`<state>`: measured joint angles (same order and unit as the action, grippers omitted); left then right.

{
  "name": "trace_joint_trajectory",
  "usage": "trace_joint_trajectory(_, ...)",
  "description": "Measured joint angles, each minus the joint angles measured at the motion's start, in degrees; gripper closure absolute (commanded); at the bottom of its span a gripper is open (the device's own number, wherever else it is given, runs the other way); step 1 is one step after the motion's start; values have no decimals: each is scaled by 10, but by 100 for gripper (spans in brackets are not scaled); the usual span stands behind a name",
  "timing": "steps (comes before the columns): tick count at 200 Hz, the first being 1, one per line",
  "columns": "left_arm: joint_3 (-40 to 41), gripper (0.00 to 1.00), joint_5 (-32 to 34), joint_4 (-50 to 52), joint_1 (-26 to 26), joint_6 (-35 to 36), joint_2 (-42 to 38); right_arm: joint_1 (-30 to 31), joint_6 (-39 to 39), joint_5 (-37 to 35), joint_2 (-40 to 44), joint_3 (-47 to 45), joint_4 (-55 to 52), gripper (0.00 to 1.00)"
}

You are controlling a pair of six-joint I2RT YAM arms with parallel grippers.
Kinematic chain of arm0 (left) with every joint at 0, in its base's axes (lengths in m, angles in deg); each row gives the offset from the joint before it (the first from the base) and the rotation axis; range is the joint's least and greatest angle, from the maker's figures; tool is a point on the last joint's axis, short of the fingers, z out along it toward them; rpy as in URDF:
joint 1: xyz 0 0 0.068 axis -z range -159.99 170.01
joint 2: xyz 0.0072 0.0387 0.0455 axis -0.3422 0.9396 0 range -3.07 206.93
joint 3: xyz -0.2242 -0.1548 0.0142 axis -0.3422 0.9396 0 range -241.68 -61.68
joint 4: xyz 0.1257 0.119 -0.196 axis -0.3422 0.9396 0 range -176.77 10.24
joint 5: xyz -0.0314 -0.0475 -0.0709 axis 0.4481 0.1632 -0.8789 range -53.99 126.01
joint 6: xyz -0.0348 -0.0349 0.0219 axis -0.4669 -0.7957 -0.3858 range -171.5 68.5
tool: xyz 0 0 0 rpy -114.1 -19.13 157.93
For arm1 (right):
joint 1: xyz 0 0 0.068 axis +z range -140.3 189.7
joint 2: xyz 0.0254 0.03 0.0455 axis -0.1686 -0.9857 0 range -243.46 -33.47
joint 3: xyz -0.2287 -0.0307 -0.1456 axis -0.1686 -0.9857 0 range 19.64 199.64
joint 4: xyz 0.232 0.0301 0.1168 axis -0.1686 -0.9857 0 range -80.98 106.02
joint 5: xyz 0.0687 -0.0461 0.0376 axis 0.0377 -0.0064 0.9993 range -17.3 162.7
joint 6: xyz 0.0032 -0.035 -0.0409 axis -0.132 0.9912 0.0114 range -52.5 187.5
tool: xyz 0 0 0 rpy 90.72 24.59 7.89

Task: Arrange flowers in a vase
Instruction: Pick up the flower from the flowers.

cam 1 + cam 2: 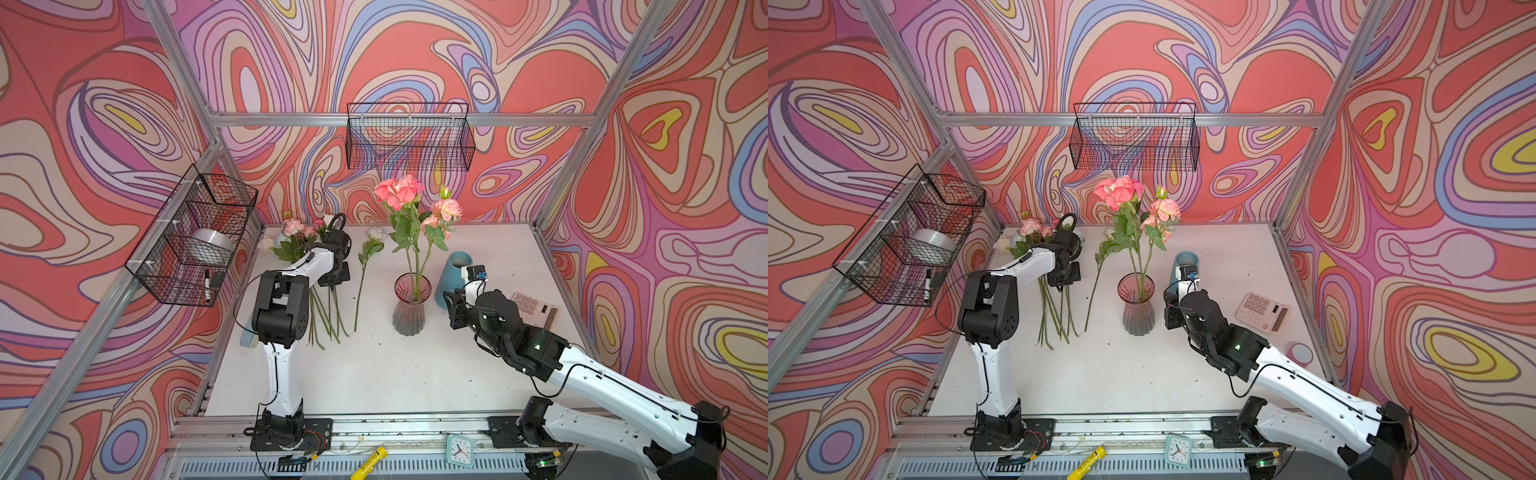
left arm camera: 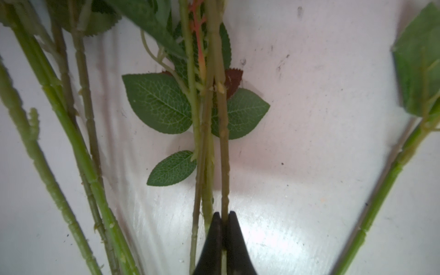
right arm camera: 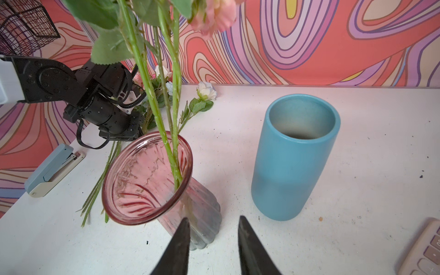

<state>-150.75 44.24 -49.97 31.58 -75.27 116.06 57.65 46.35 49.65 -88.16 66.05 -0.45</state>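
White table (image 1: 374,374), scuffed, speckled. Loose flowers (image 1: 322,316) bunched near far left corner; single white flower (image 1: 360,286) just beside. Pink glass vase (image 1: 409,309) upright mid-table, blue vase (image 1: 451,276) near it. Calculator (image 1: 1262,311) by right edge, stapler (image 3: 53,170) by left edge.

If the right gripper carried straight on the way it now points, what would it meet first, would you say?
Most likely the pink glass vase: its lower body sits just ahead of one finger of the open right gripper. The midline runs between it and the blue vase, though depth is unclear.
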Motion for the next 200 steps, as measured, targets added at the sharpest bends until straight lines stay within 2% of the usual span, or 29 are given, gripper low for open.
trace_joint_trajectory(20, 19, 100, -14, -2, 2, -3, -35, 0, 0, 0, 5, 3, -9, 66)
trace_joint_trajectory(63, 63, 100, -57, -21, 15, -14, -238, 0, 2, 6, 9, 19, -12, 66)
trace_joint_trajectory(90, 82, 100, -81, -40, 16, -18, -314, 0, 5, 15, 2, 38, -10, 66)
trace_joint_trajectory(110, 144, 100, -103, -61, 16, -21, -363, 0, 7, 27, -8, 55, -11, 67)
trace_joint_trajectory(137, 257, 100, -142, -98, 22, -21, -472, 0, 17, 50, -30, 94, -11, 63)
trace_joint_trajectory(167, 362, 100, -164, -198, 96, 9, -657, 0, 53, 99, -65, 168, -18, 56)
trace_joint_trajectory(180, 377, 100, -170, -231, 130, 24, -711, 0, 65, 122, -80, 201, -17, 53)
trace_joint_trajectory(200, 382, 100, -177, -268, 150, 38, -761, 0, 72, 163, -96, 233, -13, 49)
